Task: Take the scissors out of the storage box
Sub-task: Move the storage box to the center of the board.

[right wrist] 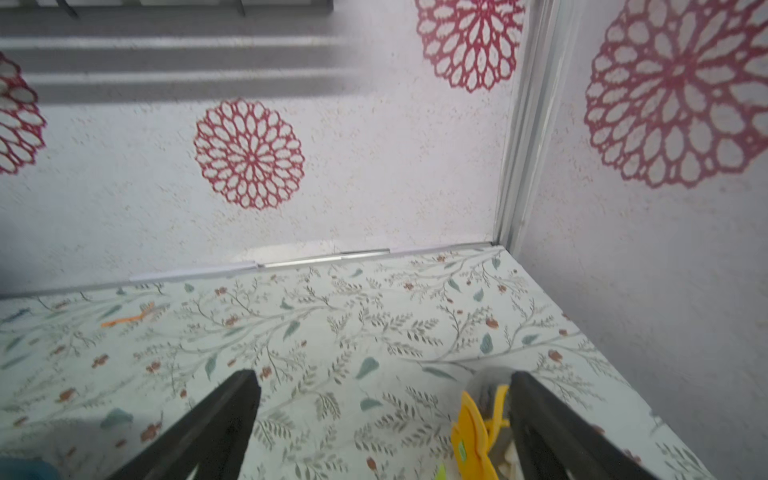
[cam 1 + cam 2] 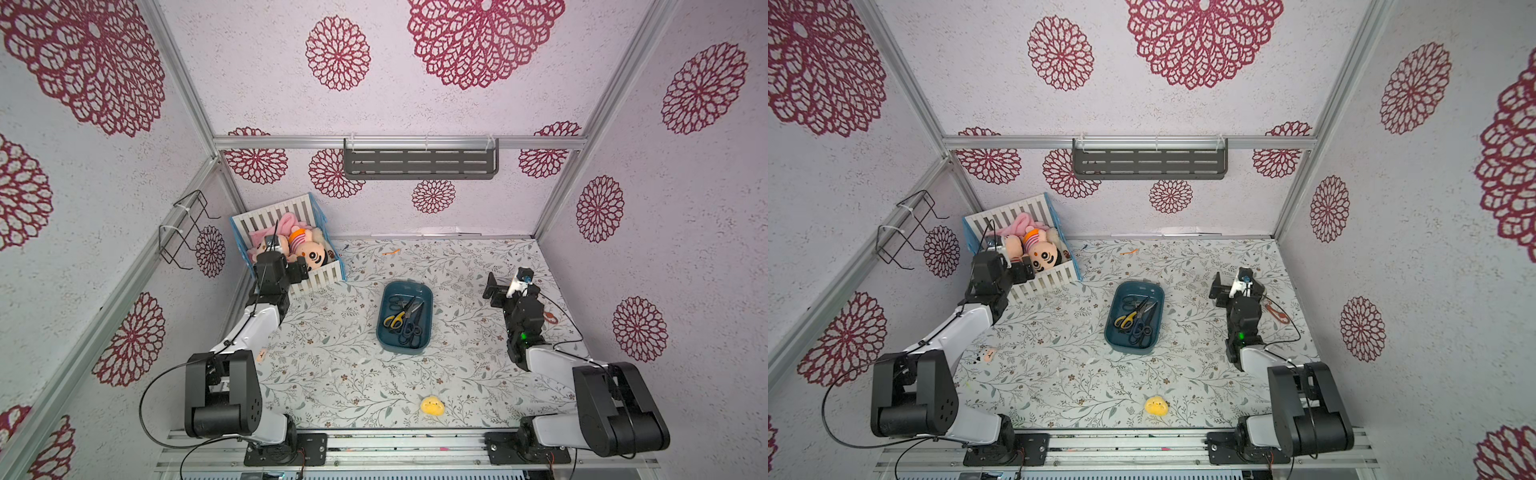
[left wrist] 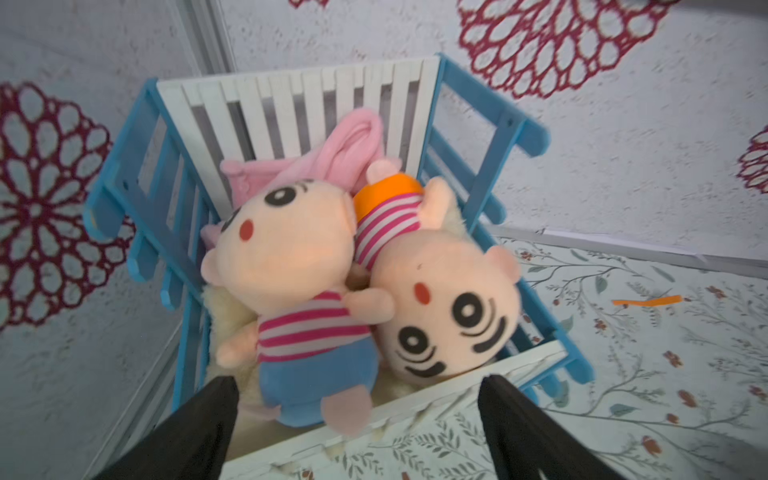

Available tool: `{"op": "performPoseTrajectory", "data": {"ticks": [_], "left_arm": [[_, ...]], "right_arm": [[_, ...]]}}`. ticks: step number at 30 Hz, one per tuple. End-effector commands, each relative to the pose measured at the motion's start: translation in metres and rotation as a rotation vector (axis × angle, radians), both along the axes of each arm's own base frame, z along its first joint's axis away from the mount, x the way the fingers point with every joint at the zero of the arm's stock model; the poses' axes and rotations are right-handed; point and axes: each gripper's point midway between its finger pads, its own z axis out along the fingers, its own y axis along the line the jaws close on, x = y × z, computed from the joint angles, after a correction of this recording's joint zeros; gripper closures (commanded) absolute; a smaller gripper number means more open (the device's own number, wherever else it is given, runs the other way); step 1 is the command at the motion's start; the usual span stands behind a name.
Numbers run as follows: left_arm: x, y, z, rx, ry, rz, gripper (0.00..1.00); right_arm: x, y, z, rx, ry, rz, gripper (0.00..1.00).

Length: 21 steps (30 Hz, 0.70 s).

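The dark teal storage box (image 2: 399,348) (image 2: 1128,349) sits mid-table in both top views. Several scissors (image 2: 405,316) (image 2: 1136,318) lie piled inside it: a yellow-and-black-handled pair, black-handled ones and a dark-blue-handled pair. My left gripper (image 2: 300,269) (image 3: 359,386) is far left of the box, open and holding nothing, over the front wall of a slatted crate. My right gripper (image 2: 494,286) (image 1: 384,378) hovers to the right of the box, open and holding nothing, over bare tablecloth. A yellow plastic item (image 1: 473,432) lies close beside one finger.
A blue-and-white slatted crate (image 2: 338,266) (image 3: 536,137) holding plush dolls (image 2: 311,253) stands at the back left corner. A yellow plush (image 2: 432,406) lies near the front edge. An orange strip (image 2: 391,252) lies near the rear wall. A grey shelf (image 2: 419,164) hangs on that wall.
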Motion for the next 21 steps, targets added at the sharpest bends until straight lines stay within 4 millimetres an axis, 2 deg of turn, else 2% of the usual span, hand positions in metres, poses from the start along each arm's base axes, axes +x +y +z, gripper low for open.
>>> {"op": "performPoseTrajectory", "data": {"ticks": [1,5,7,13,16,19,21], "left_arm": [[-0.031,-0.051,-0.03,0.02,0.258,-0.04,0.03],[-0.033,-0.133,-0.033,-0.068,0.316,-0.137,0.02],[-0.032,-0.162,-0.045,-0.13,0.381,-0.132,0.0],[-0.033,-0.237,-0.083,-0.195,0.519,-0.229,0.07],[-0.038,-0.261,-0.1,-0.132,0.582,-0.258,0.08],[-0.041,-0.27,-0.116,-0.155,0.639,-0.247,0.14],[-0.042,-0.272,-0.137,-0.158,0.68,-0.235,0.16]], "right_arm": [[-0.003,0.019,-0.019,0.047,0.168,0.029,0.01],[-0.005,0.052,-0.031,0.061,0.288,0.09,0.03],[-0.008,0.067,-0.037,0.072,0.344,0.117,0.03],[-0.024,0.091,-0.045,0.137,0.429,0.166,0.04],[-0.028,0.091,-0.05,0.13,0.456,0.16,0.04],[-0.028,0.09,-0.051,0.123,0.468,0.153,0.05],[-0.026,0.091,-0.047,0.118,0.465,0.156,0.05]]}}
